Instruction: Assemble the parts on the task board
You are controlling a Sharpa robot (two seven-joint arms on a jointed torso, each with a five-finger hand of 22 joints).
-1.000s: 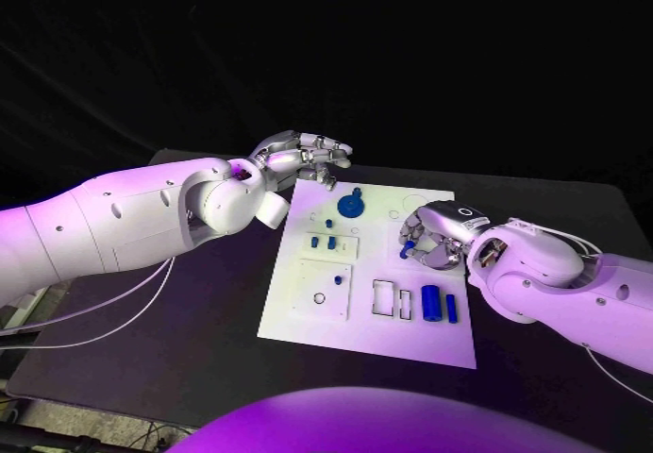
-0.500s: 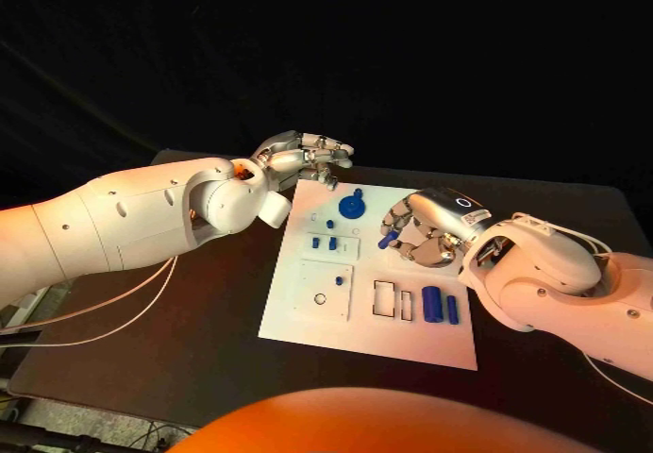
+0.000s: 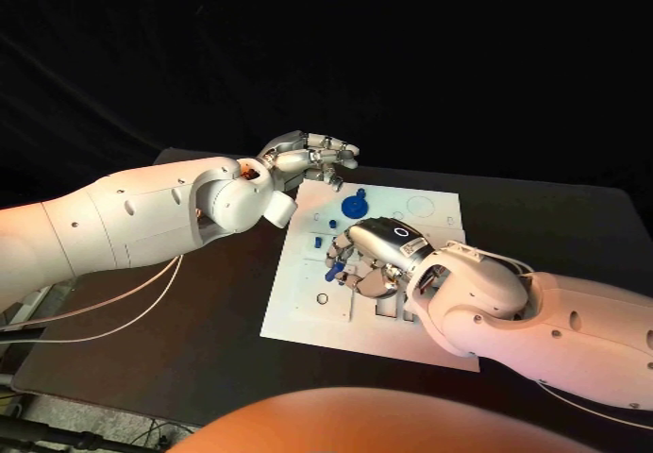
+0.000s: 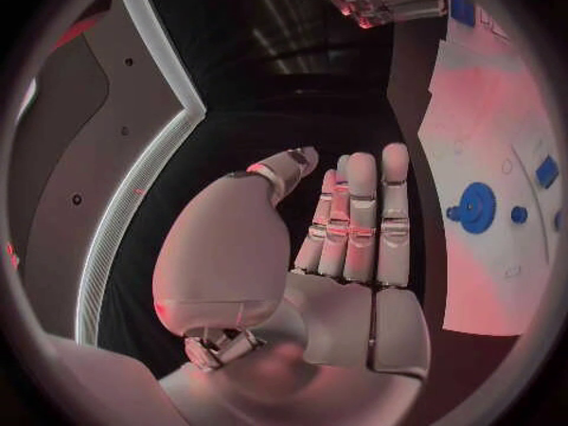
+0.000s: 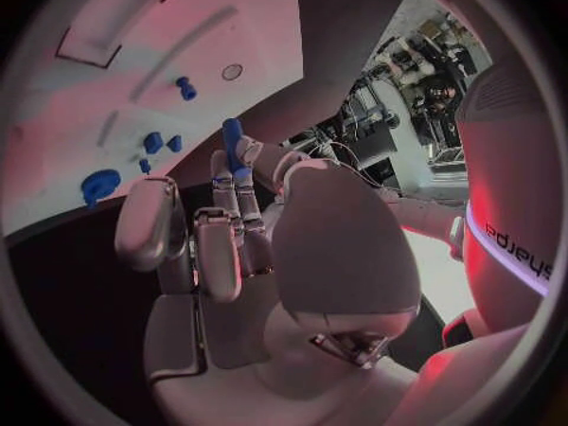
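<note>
Now pinching a small blue peg [image 3: 335, 272] in the right hand [image 3: 370, 253], hovering over the middle of the white task board [image 3: 302, 316]. Left hand [image 3: 310, 157] curling on nothing past the board's far corner, above the black desk [image 3: 163, 330].

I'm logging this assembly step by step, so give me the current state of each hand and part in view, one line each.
right hand: over the task board, pinching a small blue peg in its fingertips.
small blue peg: held, lifted off the board.
left hand: at the board's far edge, fingers curled, holding nothing.
task board: flat on the table.
blue round part: resting on the board near its far end.
</note>
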